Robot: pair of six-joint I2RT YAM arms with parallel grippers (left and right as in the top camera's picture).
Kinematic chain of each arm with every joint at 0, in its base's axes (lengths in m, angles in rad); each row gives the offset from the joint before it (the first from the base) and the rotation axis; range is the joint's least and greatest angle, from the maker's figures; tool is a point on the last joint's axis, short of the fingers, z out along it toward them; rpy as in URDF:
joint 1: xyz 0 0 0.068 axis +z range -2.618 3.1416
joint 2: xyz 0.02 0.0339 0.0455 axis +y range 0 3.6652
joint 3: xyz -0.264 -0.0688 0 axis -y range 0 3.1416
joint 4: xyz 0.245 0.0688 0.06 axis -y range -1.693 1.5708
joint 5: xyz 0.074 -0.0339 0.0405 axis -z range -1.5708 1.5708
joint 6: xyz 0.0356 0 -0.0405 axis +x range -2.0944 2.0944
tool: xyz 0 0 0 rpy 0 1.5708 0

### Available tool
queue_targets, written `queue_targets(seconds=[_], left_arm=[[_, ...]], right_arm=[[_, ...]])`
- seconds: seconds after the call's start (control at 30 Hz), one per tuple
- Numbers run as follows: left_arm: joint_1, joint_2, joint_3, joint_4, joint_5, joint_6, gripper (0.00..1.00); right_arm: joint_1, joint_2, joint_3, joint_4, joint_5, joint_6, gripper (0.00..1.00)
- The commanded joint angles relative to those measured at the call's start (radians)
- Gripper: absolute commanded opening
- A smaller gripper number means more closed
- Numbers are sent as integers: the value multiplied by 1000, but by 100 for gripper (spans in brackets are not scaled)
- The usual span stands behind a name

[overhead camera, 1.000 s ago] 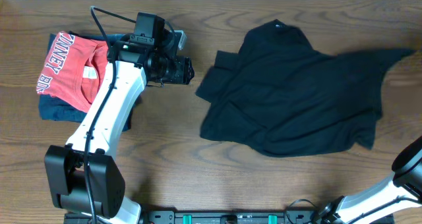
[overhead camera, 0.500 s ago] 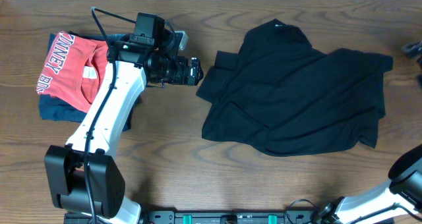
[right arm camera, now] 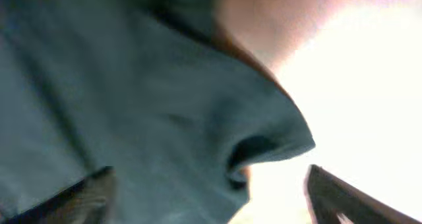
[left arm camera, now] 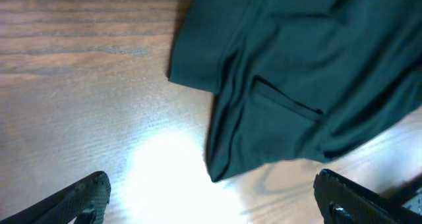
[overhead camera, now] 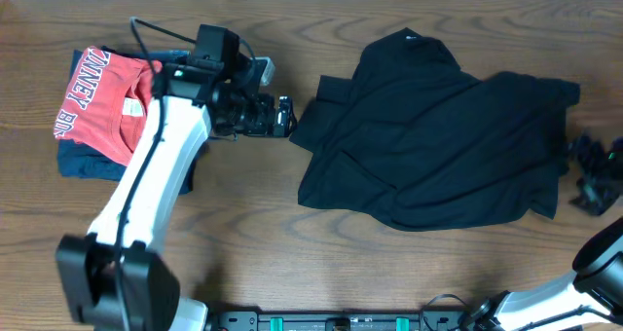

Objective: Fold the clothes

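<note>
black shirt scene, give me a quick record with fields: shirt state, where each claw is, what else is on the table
garment: black shirt
shirt state: unfolded, rumpled, lying flat on the right half of the table
left claw: open, holding nothing, at the shirt's left edge; contact unclear
right claw: open, holding nothing, beside the shirt's right edge
other items: red shirt with white letters, lying on a folded navy garment, far left of the table
fold progress: none visible
</note>
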Motion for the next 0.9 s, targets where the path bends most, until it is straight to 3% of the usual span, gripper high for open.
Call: queue_targets(seconds=[0.0, 0.1, 0.3, 0.43, 0.5, 0.7, 0.87], left_arm=[[-2, -83, 2, -13, 13, 26, 99], [-2, -122, 2, -14, 13, 26, 99], [-2, -158, 2, -17, 13, 25, 99], [-2, -158, 2, -34, 13, 25, 99], [-2, -158, 2, -39, 13, 25, 99], [-2, -158, 2, -40, 13, 30, 98], [-2, -158, 2, -48, 6, 37, 98]], right_arm=[[-24, -10, -117, 45, -1, -5, 76], [-40, -10, -206, 129, 6, 33, 64], [-41, -10, -299, 258, 47, 84, 57], [-47, -18, -297, 244, 111, 96, 15], [-60, -38, -274, 212, 116, 114, 3], [-132, -164, -133, 80, 194, 166, 4], [-187, -306, -31, -6, 337, 180, 24]])
